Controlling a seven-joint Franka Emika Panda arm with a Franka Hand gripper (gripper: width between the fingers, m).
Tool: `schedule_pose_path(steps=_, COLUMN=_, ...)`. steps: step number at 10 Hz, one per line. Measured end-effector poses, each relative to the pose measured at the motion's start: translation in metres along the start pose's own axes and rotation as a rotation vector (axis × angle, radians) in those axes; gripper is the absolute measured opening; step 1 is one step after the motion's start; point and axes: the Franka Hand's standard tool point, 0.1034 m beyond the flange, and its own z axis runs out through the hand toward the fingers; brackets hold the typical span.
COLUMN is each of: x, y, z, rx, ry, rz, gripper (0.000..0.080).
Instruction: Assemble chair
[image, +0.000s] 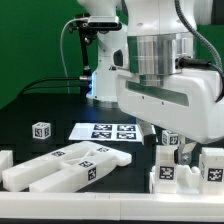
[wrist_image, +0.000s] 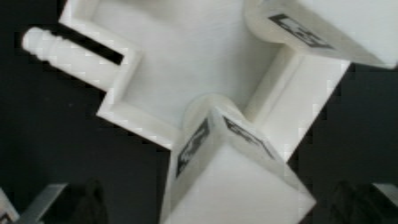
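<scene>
One marker board (image: 105, 131) — and perhaps six white chair pieces (image: 70, 165), the exterior view's right cluster partly hidden.

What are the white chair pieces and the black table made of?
The chair pieces look like matte white plastic: smooth, blocky, no shine, though painted wood is possible. The table seems covered in dull black cloth or mat; it barely reflects light.

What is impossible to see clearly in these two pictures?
- Exterior view: the robot arm hides part of the chair parts behind it.
- Wrist view: the white piece is cut off by the picture's edges; a tag is blurred.
- Exterior view: the marker board tags are too small to read.
</scene>
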Motion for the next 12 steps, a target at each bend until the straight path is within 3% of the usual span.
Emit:
schedule_pose_path(steps=2, x=0.0006, y=0.0004, z=0.0001, rx=-0.003, ry=0.002, rz=-0.186, gripper=0.0647)
schedule_pose_path(steps=4, x=-0.0013, y=-0.0016, z=0.0, rx=-0.009, ry=0.007, rz=-0.585, gripper=0.0649)
schedule_pose_path(steps=5, x=-0.0024, y=-0.0069, z=0.0008, rx=0.009, ry=0.035, rz=-0.609, gripper=0.0649)
schedule_pose_path(steps=6, x=-0.0031, y=-0.0067, z=0.0015, rx=0.011, ry=0.035, rz=-0.589, gripper=0.0649)
schedule_pose_path(steps=8, x=-0.0026, y=-0.0065, z=0.0015, rx=0.013, ry=0.034, rz=-0.475, gripper=0.0384)
schedule_pose_path(steps=9, x=-0.0023, y=-0.0064, z=0.0014, rx=0.014, ry=0.034, rz=-0.405, gripper=0.0384)
schedule_pose_path(steps=10, x=-0.0023, y=-0.0064, z=0.0014, rx=0.016, ry=0.033, rz=-0.339, gripper=0.0282)
schedule_pose_path(steps=12, x=0.0034, y=-0.0042, z=0.0003, rx=0.013, ry=0.026, rz=-0.14, gripper=0.0282)
